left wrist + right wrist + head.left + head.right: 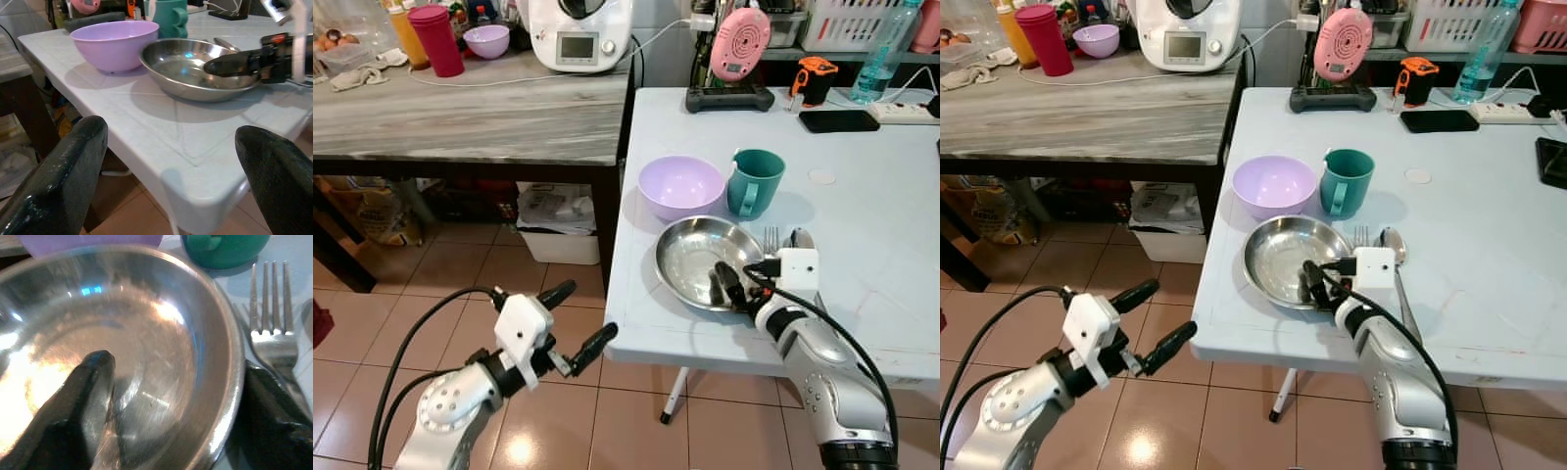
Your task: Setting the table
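A steel plate lies near the front edge of the white table. My right gripper straddles the plate's near rim, open: one finger rests inside the plate, the other outside under the rim. A fork and a spoon lie just right of the plate. Behind it stand a purple bowl and a teal mug. My left gripper hangs open and empty over the tiled floor, left of the table's front corner.
A wooden counter to the left carries a red cup, a small purple bowl and a white appliance. A pink device, phone, bottle and power strip sit at the table's back.
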